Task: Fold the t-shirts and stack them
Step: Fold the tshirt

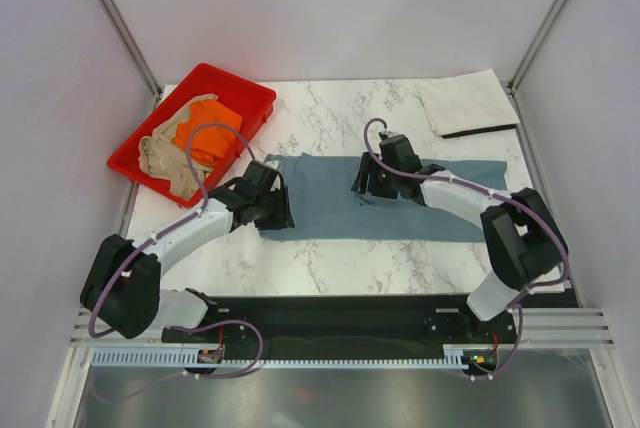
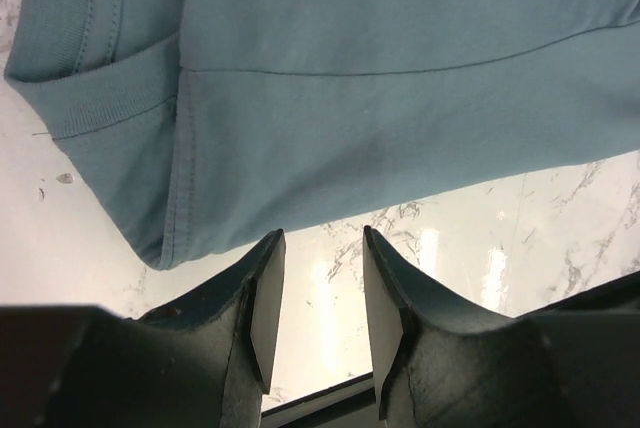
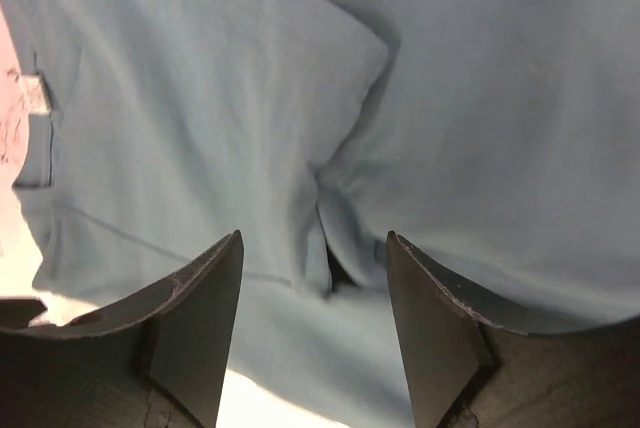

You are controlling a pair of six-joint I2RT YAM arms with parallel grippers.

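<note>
A slate blue-grey t-shirt [image 1: 420,203] lies folded into a long strip across the middle of the marble table. My left gripper [image 1: 280,210] is at its left end. In the left wrist view it [image 2: 320,238] is open over bare marble, with the shirt's hem [image 2: 380,98] just beyond the fingertips. My right gripper [image 1: 362,186] is open low over the strip's middle, and a wrinkle of the shirt [image 3: 450,98] lies between its fingertips [image 3: 315,238]. An orange shirt [image 1: 205,133] and a tan shirt [image 1: 165,158] lie crumpled in the tray. An off-white shirt [image 1: 465,103] lies folded at the back right.
The red plastic tray [image 1: 240,80] stands at the back left corner. White walls with metal posts close in the table on three sides. A black base plate [image 1: 340,313] runs along the near edge between the arm bases.
</note>
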